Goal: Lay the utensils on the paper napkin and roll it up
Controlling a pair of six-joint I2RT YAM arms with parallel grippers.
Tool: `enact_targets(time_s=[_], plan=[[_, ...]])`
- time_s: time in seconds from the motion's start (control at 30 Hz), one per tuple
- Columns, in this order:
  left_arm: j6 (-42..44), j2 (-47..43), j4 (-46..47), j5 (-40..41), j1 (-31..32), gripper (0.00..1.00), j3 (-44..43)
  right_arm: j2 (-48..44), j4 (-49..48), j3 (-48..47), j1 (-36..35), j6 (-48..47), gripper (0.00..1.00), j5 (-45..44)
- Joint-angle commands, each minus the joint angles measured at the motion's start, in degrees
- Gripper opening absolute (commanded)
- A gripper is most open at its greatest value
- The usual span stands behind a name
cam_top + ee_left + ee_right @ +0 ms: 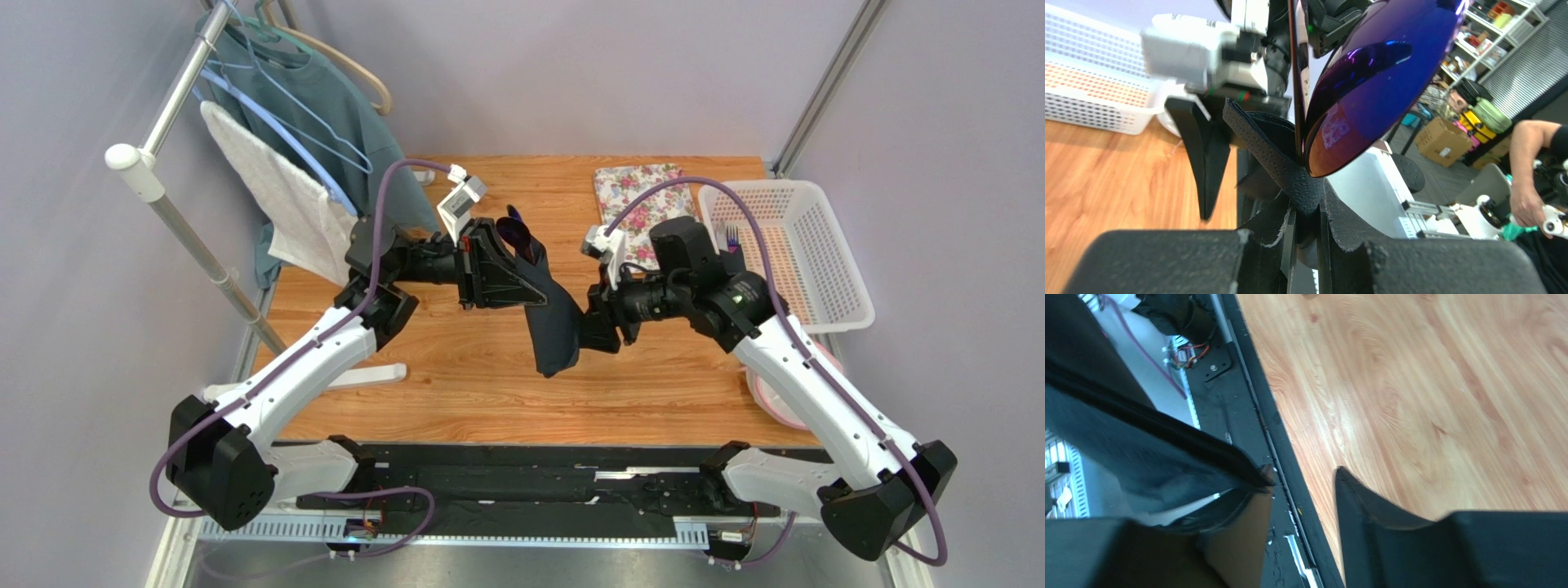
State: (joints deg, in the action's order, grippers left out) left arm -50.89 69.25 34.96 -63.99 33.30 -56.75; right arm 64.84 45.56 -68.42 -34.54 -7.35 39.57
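Observation:
My left gripper (521,272) is shut on the bunched paper napkin (558,328), a black sheet held above the table that hangs down toward the right. Glossy purple utensils (515,228) stick out of its upper end. In the left wrist view the spoon's bowl (1376,79) fills the top, and the perforated black napkin (1281,162) is pinched in my left gripper (1306,214). My right gripper (597,321) sits at the napkin's lower end. In the right wrist view my right gripper (1300,490) is open, and the napkin (1137,447) lies against the left finger only.
A floral mat (644,196) lies at the back of the wooden table. A white basket (797,251) stands at the back right, with a pink plate (785,395) under the right arm. A clothes rack (294,123) with hangers and garments stands at the left.

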Motion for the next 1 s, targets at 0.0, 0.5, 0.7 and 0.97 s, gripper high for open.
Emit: enact_targets(time_s=[0.0,0.5,0.7,0.97], plan=[[1.68,0.44,1.52,3.16,-1.83,0.0,-1.7,-5.58,5.41,-2.86,4.74,1.46,0.51,1.03],[1.24,3.61,-0.95,7.56,-5.26,0.0,-2.22,-12.72,-4.23,2.41,6.42,19.47,0.86,7.62],[-0.17,2.99,-0.68,7.12,-5.26,0.0,-2.66,-7.98,-10.05,2.51,6.59,21.33,0.58,8.94],[-1.84,1.94,-0.24,7.21,-5.26,0.0,-2.75,-5.16,-11.46,1.1,7.65,19.14,0.1,10.61]])
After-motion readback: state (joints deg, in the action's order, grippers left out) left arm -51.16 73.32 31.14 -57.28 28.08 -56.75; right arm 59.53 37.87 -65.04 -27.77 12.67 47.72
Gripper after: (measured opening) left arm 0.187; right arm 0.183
